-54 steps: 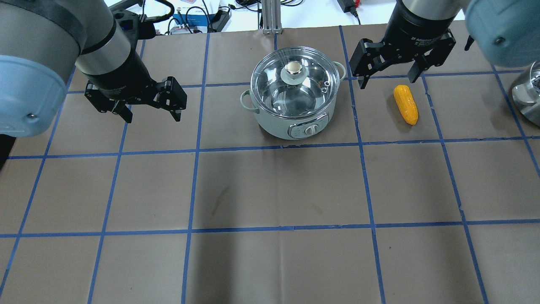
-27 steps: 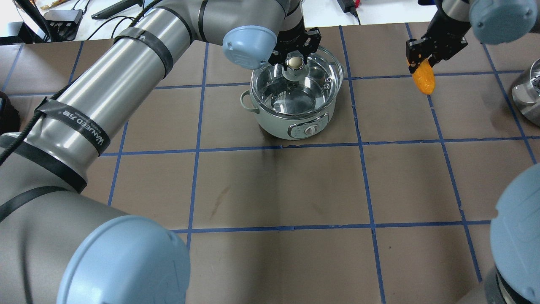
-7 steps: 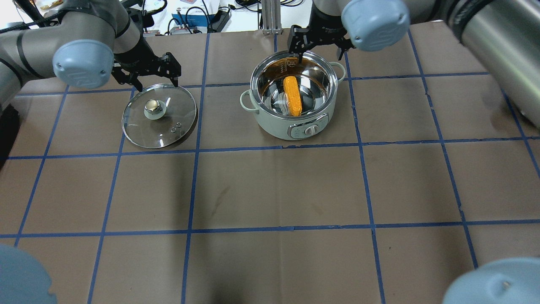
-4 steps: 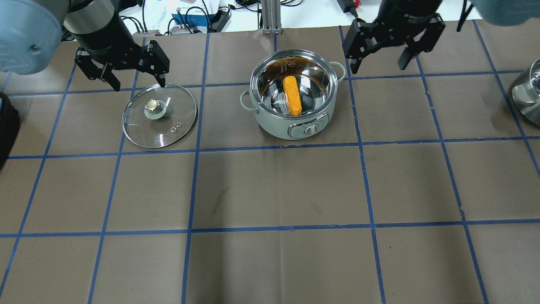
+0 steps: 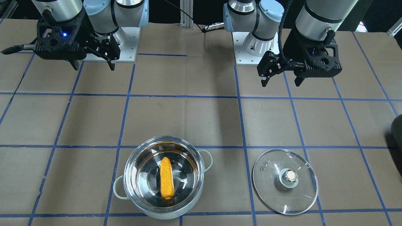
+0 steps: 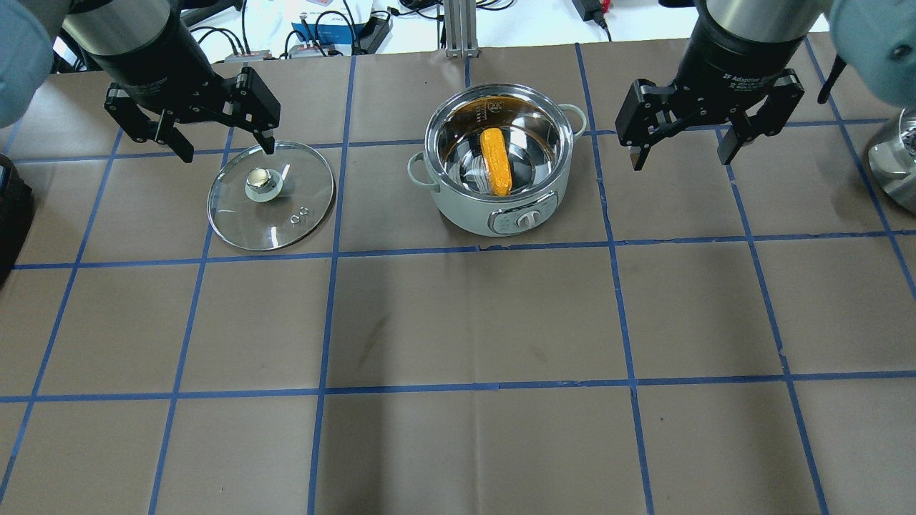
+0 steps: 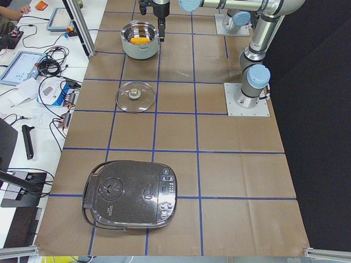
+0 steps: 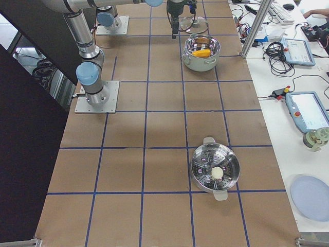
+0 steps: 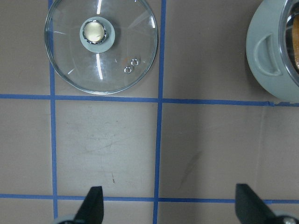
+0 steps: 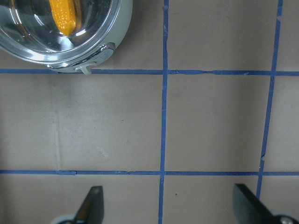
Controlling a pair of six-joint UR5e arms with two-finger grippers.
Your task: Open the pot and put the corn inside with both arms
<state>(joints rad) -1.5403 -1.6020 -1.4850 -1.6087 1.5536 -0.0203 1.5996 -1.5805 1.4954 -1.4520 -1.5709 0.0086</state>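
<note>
The pot stands open at the back middle of the table, with the corn lying inside it. The pot and the corn also show in the front-facing view. The glass lid lies flat on the table to the pot's left. My left gripper hangs open and empty above the lid's far edge. My right gripper hangs open and empty to the right of the pot. The left wrist view shows the lid and the pot's wall. The right wrist view shows the corn.
A steamer pot sits at the table's right edge and also shows in the exterior right view. A rice cooker sits at the far left end. Cables and devices lie beyond the table's back edge.
The left gripper took the lid off and laid it left of the pot. The right gripper dropped the corn into the pot. Both grippers have since drawn back, open and empty.
</note>
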